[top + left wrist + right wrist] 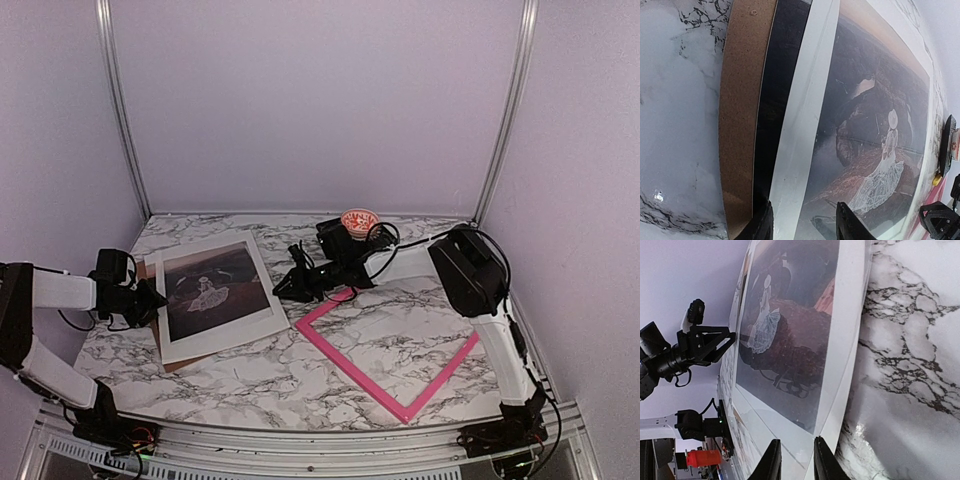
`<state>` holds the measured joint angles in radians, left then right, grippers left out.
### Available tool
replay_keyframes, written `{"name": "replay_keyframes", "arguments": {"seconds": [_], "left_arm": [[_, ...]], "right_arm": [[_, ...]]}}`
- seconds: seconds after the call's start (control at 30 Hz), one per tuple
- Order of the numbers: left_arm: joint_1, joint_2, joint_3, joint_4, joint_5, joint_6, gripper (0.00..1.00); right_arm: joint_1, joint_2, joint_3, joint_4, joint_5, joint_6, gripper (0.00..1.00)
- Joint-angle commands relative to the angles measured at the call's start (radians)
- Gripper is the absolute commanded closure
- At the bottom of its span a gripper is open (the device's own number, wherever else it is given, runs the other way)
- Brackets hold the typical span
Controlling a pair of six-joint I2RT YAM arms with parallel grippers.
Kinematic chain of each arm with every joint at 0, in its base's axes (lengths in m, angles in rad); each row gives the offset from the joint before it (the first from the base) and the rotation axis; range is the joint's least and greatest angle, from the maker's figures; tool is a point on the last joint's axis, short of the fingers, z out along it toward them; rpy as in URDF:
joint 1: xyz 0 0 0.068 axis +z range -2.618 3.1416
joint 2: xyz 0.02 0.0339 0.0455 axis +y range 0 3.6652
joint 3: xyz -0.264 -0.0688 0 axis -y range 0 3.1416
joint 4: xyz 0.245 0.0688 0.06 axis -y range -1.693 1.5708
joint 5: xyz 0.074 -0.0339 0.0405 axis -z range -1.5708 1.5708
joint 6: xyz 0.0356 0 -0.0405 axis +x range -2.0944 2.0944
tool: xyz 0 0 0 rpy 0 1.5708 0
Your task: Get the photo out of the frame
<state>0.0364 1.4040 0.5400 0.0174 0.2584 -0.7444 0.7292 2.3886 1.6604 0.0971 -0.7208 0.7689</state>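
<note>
The photo (215,290), a dark brown scene with a white-dressed figure and white margins, lies at the left on the brown backing board (172,356). The pink frame (350,372) lies apart on the marble at centre right, with only tabletop inside it. My left gripper (155,298) is at the photo's left edge. In the left wrist view it (805,225) is open, its fingers either side of the photo's (865,125) white margin. My right gripper (282,287) is at the photo's right edge. In the right wrist view it (797,462) is narrowly open over the photo's (790,340) margin.
A small red patterned bowl (358,218) stands at the back centre by the right arm. The backing board (740,100) sticks out past the photo's left side. A second white sheet edge (847,390) shows under the photo's right margin. Walls close in the table.
</note>
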Motion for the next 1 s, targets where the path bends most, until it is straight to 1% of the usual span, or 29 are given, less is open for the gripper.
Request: {"name": "replay_keyframes", "arguments": {"seconds": [0.0, 0.1, 0.17, 0.33, 0.47, 0.57, 0.63, 0.8, 0.87, 0.97], "left_arm": [[-0.013, 0.011, -0.010, -0.013, 0.039, 0.000, 0.56], [-0.015, 0.008, -0.015, -0.016, 0.038, 0.000, 0.56], [-0.016, 0.004, -0.018, -0.016, 0.038, 0.000, 0.57], [-0.022, -0.005, -0.019, -0.053, 0.038, 0.015, 0.57], [-0.023, -0.012, -0.023, -0.066, 0.027, 0.021, 0.57], [-0.023, -0.014, -0.019, -0.079, 0.015, 0.026, 0.57], [-0.023, -0.014, -0.019, -0.080, 0.018, 0.028, 0.57], [-0.029, -0.010, -0.008, -0.077, 0.041, 0.036, 0.57], [-0.066, -0.009, 0.000, -0.077, 0.043, 0.034, 0.57], [-0.093, -0.008, 0.006, -0.078, 0.041, 0.026, 0.57]], "right_arm": [[0.009, -0.065, -0.035, 0.163, -0.085, 0.085, 0.78], [0.009, -0.074, -0.054, 0.194, -0.100, 0.119, 0.78], [0.010, -0.090, -0.062, 0.159, -0.076, 0.102, 0.78], [0.009, -0.112, 0.004, -0.189, 0.112, -0.098, 0.75], [0.011, -0.120, 0.013, -0.321, 0.201, -0.182, 0.62], [0.020, -0.116, 0.019, -0.369, 0.214, -0.223, 0.51], [0.027, -0.106, 0.031, -0.408, 0.221, -0.246, 0.46], [0.038, -0.112, 0.022, -0.462, 0.216, -0.285, 0.36], [0.041, -0.116, 0.005, -0.476, 0.198, -0.293, 0.35], [0.045, -0.132, -0.032, -0.463, 0.183, -0.290, 0.34]]}}
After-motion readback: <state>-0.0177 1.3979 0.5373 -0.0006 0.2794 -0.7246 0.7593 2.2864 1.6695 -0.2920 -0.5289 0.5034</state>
